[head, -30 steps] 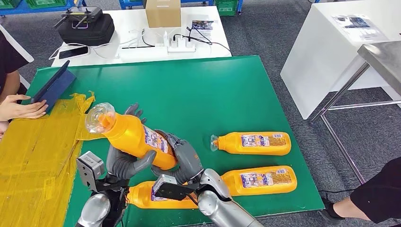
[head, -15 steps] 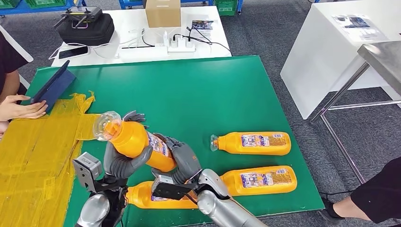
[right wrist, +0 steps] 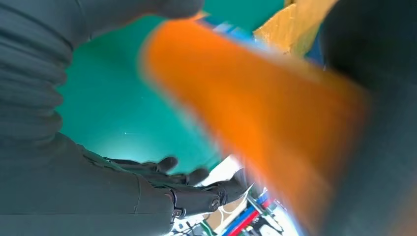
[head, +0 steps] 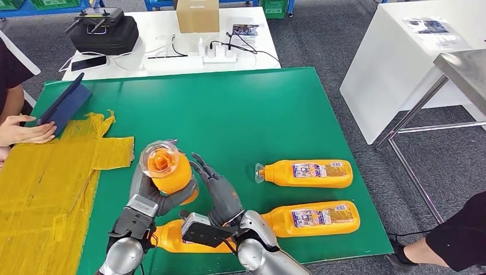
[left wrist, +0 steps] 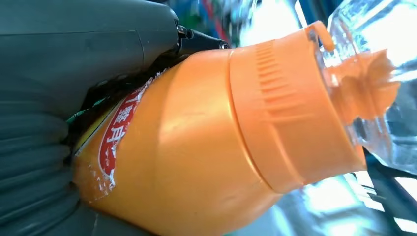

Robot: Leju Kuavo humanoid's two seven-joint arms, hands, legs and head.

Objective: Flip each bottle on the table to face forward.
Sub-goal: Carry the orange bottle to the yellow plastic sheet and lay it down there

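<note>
Orange plastic bottle (head: 166,169) with its clear cap toward us stands upended above the green table (head: 229,109): our left hand (head: 150,192) wraps it so it can turn, while our right hand (head: 218,189), fingers spread, stands alongside.

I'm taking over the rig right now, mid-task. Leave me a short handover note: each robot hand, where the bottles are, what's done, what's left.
Left robot hand: grips the lifted orange bottle, cap pointing up toward the head camera.
Right robot hand: open, fingers spread beside that bottle, apparently not holding it.
Three more bottles lie on the green mat: far bottle and near-right bottle, both with labels up; near-left bottle lies partly hidden under the arms.
Done: cannot tell.
Left: set the held bottle down label forward, then check the near-left bottle.
</note>
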